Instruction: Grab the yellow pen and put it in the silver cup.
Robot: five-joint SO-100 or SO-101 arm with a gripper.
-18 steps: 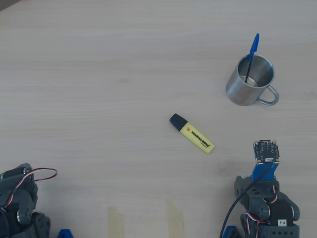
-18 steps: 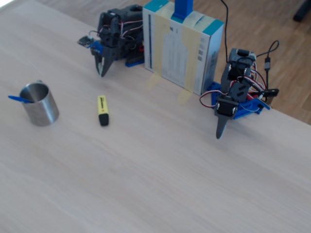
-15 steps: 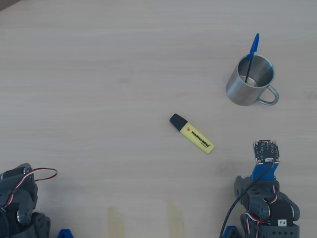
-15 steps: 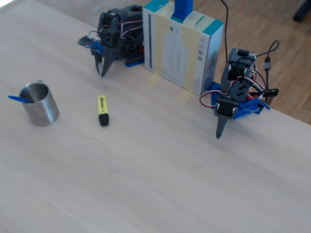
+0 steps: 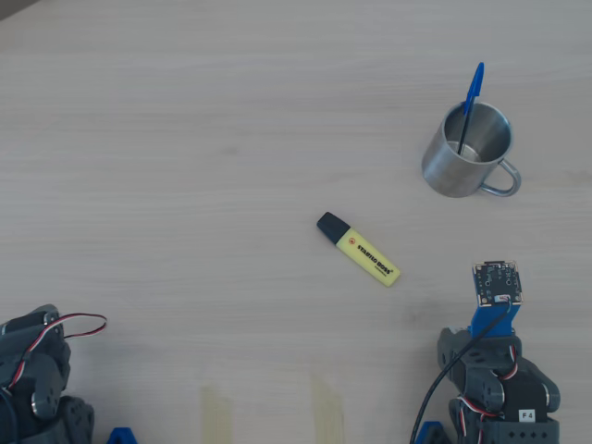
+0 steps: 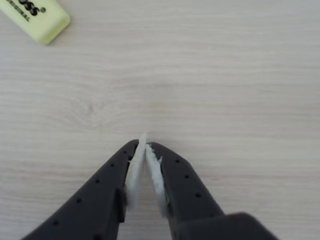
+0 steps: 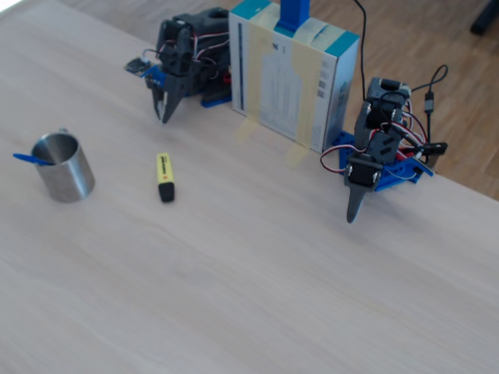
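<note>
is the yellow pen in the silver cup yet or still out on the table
Out. The yellow pen lies flat on the table, apart from the silver cup, which holds only a blue pen.

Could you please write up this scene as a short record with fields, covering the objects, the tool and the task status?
target: chunky yellow highlighter with black cap, lying flat on the pale wooden table
container: shiny steel mug with side handle, upright
mug contents: thin blue ballpoint pen, leaning on the rim
tool: tool shut, empty, above bare table beside the highlighter's yellow end
status: highlighter not yet grasped
</note>
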